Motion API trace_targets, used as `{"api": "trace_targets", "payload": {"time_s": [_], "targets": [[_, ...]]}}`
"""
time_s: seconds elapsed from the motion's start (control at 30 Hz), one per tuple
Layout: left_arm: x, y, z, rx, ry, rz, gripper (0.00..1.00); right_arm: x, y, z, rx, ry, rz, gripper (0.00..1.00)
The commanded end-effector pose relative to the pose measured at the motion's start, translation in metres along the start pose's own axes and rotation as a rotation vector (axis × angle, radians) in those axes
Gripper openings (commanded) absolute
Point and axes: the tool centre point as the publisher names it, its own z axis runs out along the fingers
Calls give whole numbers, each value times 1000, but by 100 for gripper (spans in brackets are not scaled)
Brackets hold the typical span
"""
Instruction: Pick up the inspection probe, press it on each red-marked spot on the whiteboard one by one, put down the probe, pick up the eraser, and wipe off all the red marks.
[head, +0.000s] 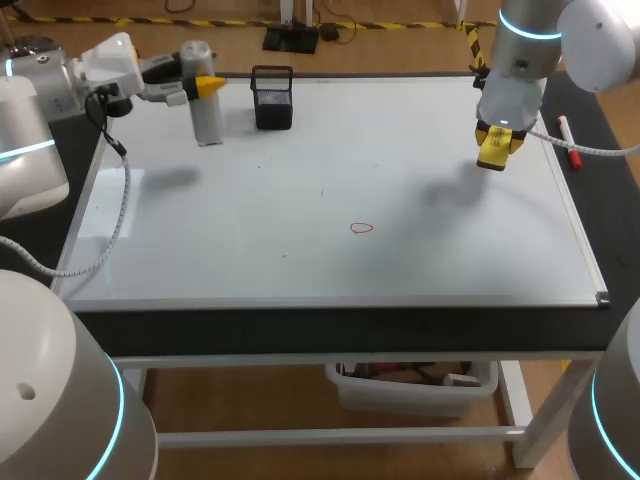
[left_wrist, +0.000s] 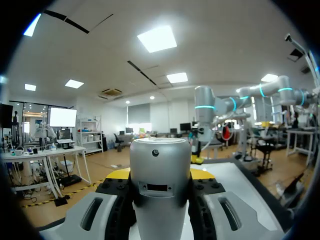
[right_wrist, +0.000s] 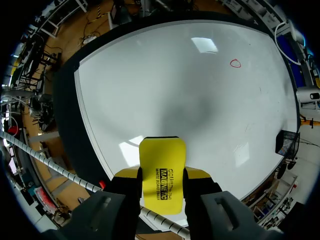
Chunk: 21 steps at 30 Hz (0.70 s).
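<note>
whiteboard (head: 400, 160): glossy, smooth | probe (left_wrist: 160, 170): matt metal (brushed-looking) | eraser (right_wrist: 162, 172): smooth plastic

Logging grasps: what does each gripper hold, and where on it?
Left gripper clamps the upright silver cylindrical probe by its sides, around the upper half. Right gripper clamps the flat yellow eraser by its two long edges.

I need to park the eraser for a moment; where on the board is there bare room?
The near left of the whiteboard, between the red mark and the left frame, is bare, as is the near right corner. The far left is crowded: the probe in the left gripper is beside the black basket.
</note>
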Motion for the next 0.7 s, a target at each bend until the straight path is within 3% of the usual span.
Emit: {"api": "trace_targets", "payload": {"time_s": [0.03, 0.4, 0.7], "targets": [[27, 1, 13, 4, 58, -3, 0, 1, -1, -1, 0, 1, -3, 0], [121, 4, 60, 5, 305, -26, 0, 1, -1, -1, 0, 1, -3, 0], [179, 4, 89, 35, 491, -67, 0, 1, -1, -1, 0, 1, -3, 0]]}}
